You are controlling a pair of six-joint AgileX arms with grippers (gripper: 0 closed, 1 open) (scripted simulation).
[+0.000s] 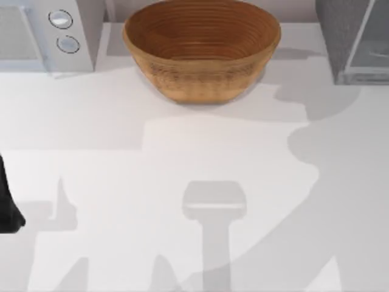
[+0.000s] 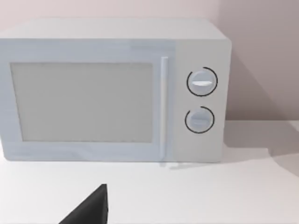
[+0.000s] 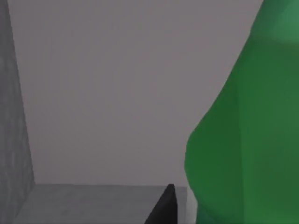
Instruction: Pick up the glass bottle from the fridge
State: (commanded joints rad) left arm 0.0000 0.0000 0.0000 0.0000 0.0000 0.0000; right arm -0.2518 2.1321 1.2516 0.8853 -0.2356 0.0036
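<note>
The glass bottle (image 3: 247,140) is a bright green rounded shape, very close in the right wrist view. It stands inside the fridge (image 1: 355,39), the dark grey speckled cabinet with a pale glassy panel at the table's back right. The fridge's speckled side wall (image 3: 11,116), plain back wall and grey floor show around the bottle. A dark part of my right gripper (image 3: 164,209) sits just beside the bottle's base, with a thin pale gap between them. My left arm (image 1: 8,207) stays parked at the table's left edge, and its gripper (image 2: 91,209) faces a white microwave.
A white microwave (image 1: 42,33) with two round knobs stands at the back left. A large wooden bowl (image 1: 200,48) sits at the back middle, between microwave and fridge. The white tabletop (image 1: 194,182) in front carries only the arms' shadows.
</note>
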